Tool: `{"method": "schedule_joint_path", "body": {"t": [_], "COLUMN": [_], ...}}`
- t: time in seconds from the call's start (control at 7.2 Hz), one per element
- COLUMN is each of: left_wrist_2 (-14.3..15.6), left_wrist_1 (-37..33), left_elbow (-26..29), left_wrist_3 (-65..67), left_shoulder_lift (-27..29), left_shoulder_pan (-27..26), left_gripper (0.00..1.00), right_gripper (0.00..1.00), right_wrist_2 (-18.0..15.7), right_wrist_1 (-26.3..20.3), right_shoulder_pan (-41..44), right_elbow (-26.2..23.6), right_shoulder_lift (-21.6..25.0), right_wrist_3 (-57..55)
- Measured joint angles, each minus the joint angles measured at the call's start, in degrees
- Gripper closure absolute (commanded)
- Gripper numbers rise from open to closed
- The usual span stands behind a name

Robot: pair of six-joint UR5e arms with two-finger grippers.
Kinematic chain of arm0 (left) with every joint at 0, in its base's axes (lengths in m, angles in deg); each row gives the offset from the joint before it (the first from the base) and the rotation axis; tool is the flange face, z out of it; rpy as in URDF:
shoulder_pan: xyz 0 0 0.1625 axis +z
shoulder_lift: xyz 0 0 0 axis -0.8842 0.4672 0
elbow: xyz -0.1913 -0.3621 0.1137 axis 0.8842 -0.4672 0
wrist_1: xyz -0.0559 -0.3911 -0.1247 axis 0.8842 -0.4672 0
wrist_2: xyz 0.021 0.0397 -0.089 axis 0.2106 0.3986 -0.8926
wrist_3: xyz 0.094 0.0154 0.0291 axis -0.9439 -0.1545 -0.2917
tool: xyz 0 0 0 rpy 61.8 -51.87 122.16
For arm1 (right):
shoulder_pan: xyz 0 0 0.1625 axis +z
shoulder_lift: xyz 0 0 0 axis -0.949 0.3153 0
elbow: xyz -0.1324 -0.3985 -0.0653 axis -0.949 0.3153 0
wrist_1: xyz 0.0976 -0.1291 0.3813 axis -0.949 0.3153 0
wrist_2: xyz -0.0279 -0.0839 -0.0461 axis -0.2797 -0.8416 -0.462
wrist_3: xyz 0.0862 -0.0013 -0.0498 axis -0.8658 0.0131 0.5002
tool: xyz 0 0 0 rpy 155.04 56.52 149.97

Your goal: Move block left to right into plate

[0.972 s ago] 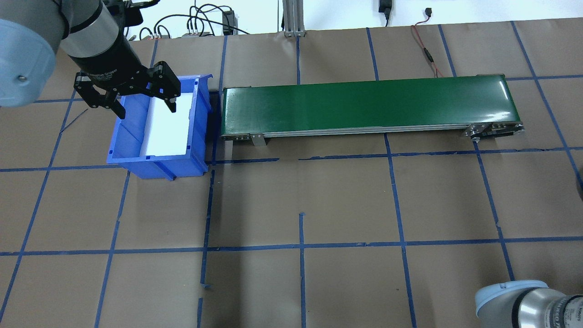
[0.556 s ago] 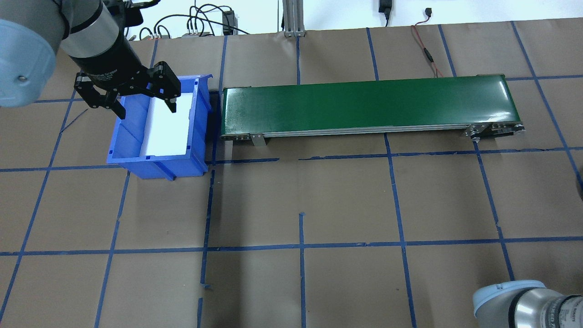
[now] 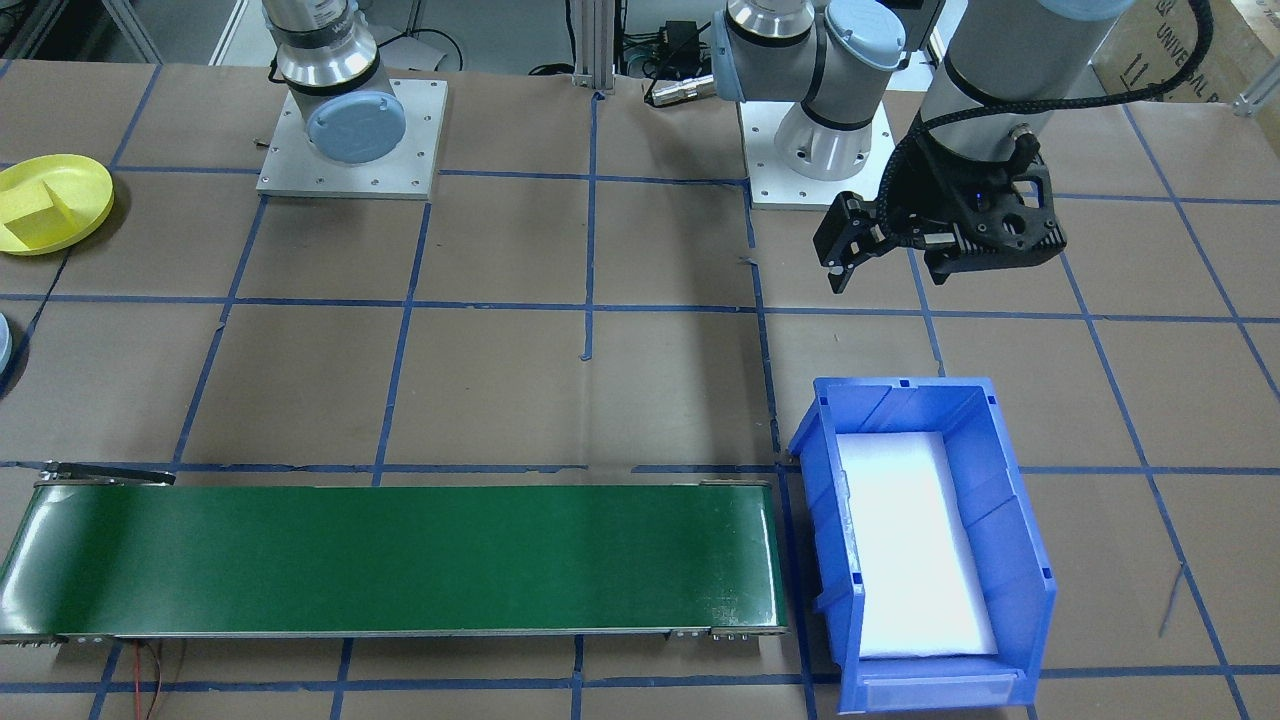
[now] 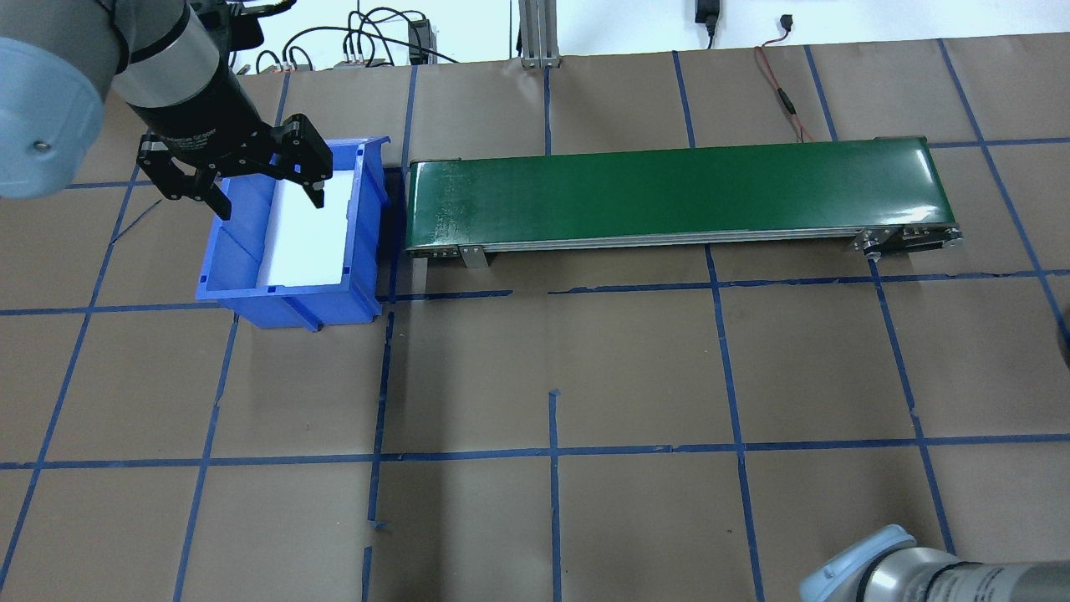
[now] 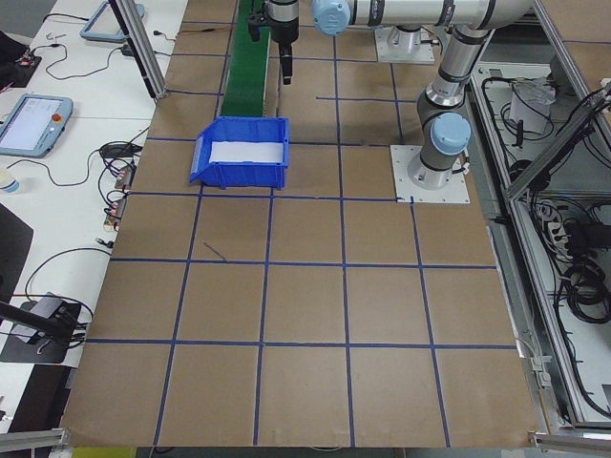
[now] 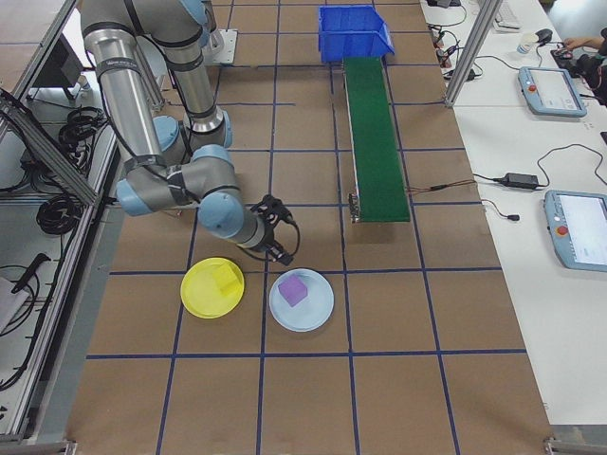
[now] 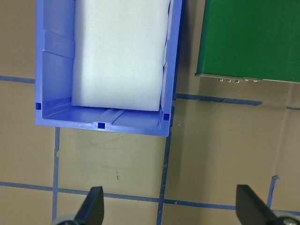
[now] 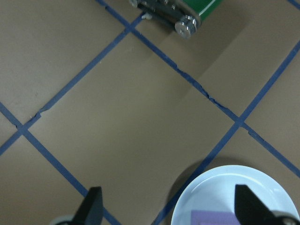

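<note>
left gripper (image 4: 266,194) spread wide over the blue bin (image 4: 292,242), its label unreadable, right gripper (image 8: 168,208) wide too near pale blue plate (image 8: 236,199), yellow block (image 6: 226,279) sits in yellow plate (image 6: 203,299)

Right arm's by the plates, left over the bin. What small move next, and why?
Probably lift the right gripper clear of the plates, empty. Its fingers are open with nothing between them, the purple block lies in the light blue plate, the yellow block in the yellow plate, and the blue bin and green belt show no further block for the open left gripper.
</note>
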Motion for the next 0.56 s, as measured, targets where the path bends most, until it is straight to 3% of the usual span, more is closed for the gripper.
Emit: {"method": "schedule_joint_path", "body": {"t": [0.28,0.56], "left_wrist_2": [0.0,0.0], "left_wrist_1": [0.0,0.0], "left_elbow": [-0.2,-0.2], "left_wrist_3": [0.0,0.0], "left_shoulder_lift": [0.0,-0.1], "left_shoulder_pan": [0.0,0.0], "left_gripper": [0.0,0.0], "right_gripper": [0.0,0.0], "right_wrist_2": [-3.2,-9.7], "right_wrist_1": [-2.5,-3.7], "right_shoulder_pan": [16.2,33.1], "right_elbow": [3.5,9.3], "right_shoulder_lift": [3.5,4.3], "right_wrist_3": [-21.7,-46.5]}}
